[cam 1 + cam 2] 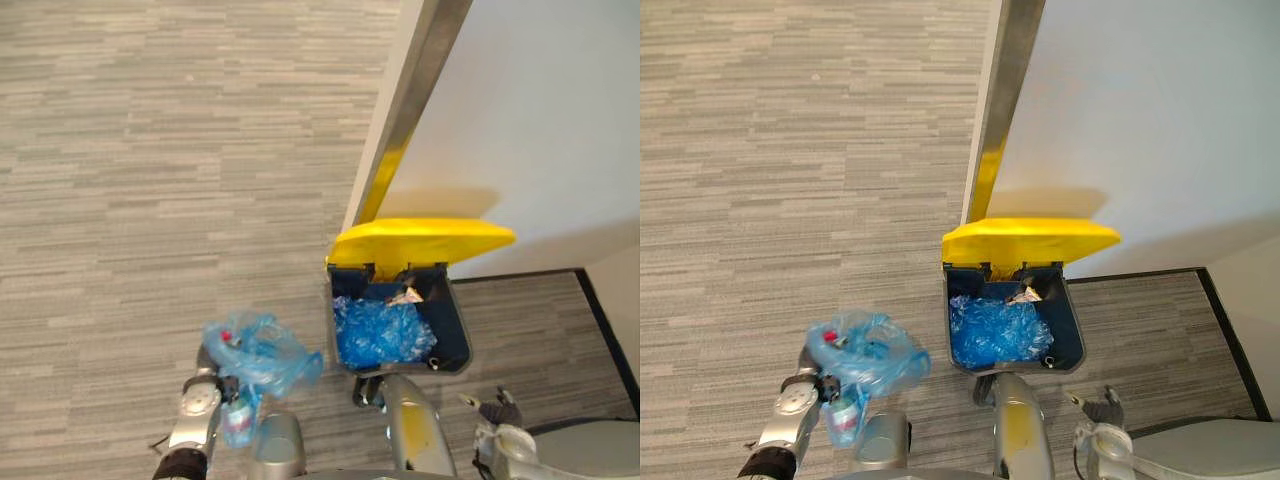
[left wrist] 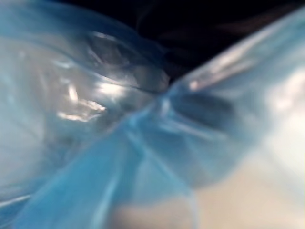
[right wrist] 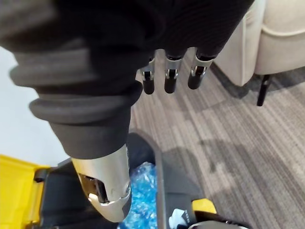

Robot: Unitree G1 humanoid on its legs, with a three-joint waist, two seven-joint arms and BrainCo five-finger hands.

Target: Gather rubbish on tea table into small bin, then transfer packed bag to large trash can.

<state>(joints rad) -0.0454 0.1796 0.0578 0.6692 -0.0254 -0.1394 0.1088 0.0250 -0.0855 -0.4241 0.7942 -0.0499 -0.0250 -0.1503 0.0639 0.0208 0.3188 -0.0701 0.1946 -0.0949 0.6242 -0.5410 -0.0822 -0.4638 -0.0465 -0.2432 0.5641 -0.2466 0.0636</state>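
Observation:
A blue plastic bag (image 1: 258, 352) stuffed with rubbish, a red cap showing through it, hangs at the lower left with my left hand (image 1: 197, 398) shut on it. In the left wrist view the bag's blue film (image 2: 143, 143) lies right against the camera. To the bag's right stands the dark blue large trash can (image 1: 456, 325), its yellow lid (image 1: 420, 240) tipped up and back. Crumpled blue plastic (image 1: 380, 335) and a scrap of paper lie inside. My right hand (image 3: 169, 71) hangs open above and beside the can's rim (image 3: 160, 181), holding nothing.
A white wall panel (image 1: 540, 120) with a metal edge strip (image 1: 412, 100) rises right behind the can. Black skirting (image 1: 603, 315) runs along the right. Grey striped carpet (image 1: 150, 150) spreads to the left and ahead. A beige seat (image 3: 281, 33) with a dark leg stands farther off.

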